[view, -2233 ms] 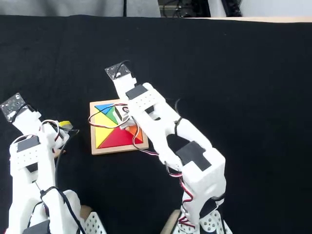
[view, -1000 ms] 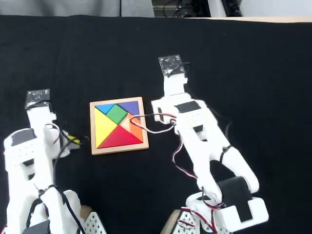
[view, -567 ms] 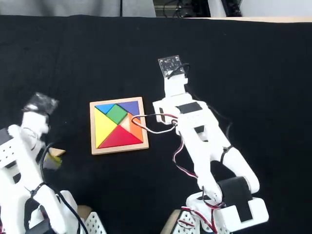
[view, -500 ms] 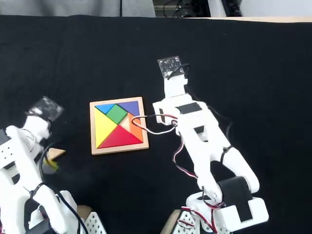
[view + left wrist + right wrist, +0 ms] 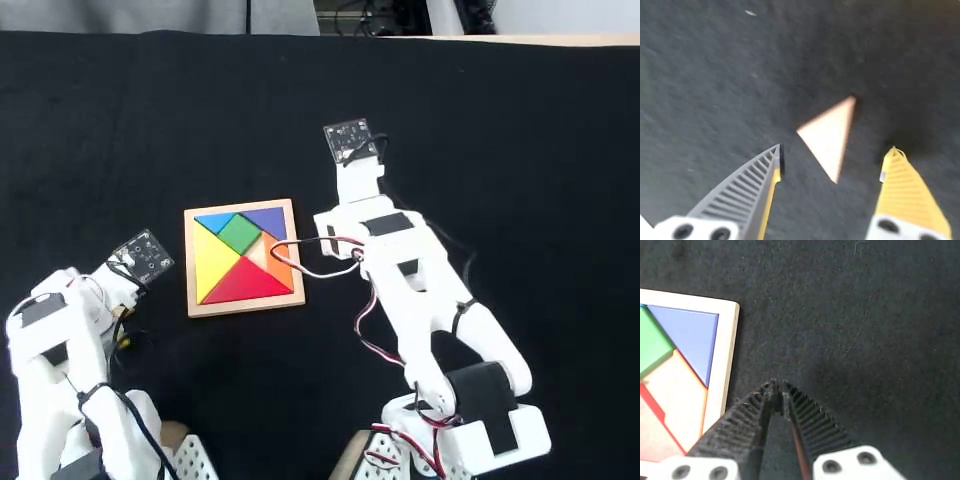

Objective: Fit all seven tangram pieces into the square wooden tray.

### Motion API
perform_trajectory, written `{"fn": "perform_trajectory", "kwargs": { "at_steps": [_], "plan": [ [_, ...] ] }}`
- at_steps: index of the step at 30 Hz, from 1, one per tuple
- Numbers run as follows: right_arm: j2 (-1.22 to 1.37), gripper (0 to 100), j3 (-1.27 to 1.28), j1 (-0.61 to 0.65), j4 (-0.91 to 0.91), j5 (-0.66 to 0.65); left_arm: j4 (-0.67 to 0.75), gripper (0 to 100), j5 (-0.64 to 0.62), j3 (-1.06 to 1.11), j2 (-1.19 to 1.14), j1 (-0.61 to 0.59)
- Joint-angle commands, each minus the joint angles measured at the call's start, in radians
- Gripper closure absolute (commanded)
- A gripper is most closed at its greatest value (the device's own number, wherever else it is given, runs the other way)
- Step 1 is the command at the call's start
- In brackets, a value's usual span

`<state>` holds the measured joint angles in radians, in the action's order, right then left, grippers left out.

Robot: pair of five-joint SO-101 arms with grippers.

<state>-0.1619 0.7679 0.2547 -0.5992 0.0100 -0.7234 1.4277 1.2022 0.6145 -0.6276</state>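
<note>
Tangram triangle [image 5: 829, 135] beneath left claw [image 5: 836, 148] (spread)

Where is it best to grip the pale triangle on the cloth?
Probably from straight above: the triangle lies flat, so only its thin edges are grippable. The open left gripper straddles it; close on the long edge and the opposite corner.

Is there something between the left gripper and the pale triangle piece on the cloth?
Nothing visible. In the left wrist view the left gripper is open, and the pale triangle shows in the gap between its fingers, lying flat on the black cloth. No other piece or cable lies between them.
</note>
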Motion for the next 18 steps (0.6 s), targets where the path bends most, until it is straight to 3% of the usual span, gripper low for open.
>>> {"fn": "perform_trajectory", "kwargs": {
  "at_steps": [1, 5, 13, 18],
  "plan": [
    [-0.035, 98.3, -0.005, -0.008, 0.017, -0.011, 0.12, 68, 0.103, 0.012, 0.014, 0.036],
    [-0.035, 98.3, -0.002, -0.006, 0.017, -0.063, 0.06, 68, 0.209, 0.005, 0.014, 0.05],
    [-0.033, 98.3, 0.031, -0.006, 0.08, -0.077, -0.133, 69, 0.204, -0.088, 0.012, 0.059],
    [-0.033, 98.3, 0.056, -0.006, 0.118, -0.078, -0.132, 69, 0.204, -0.093, 0.008, 0.059]
  ]
}}
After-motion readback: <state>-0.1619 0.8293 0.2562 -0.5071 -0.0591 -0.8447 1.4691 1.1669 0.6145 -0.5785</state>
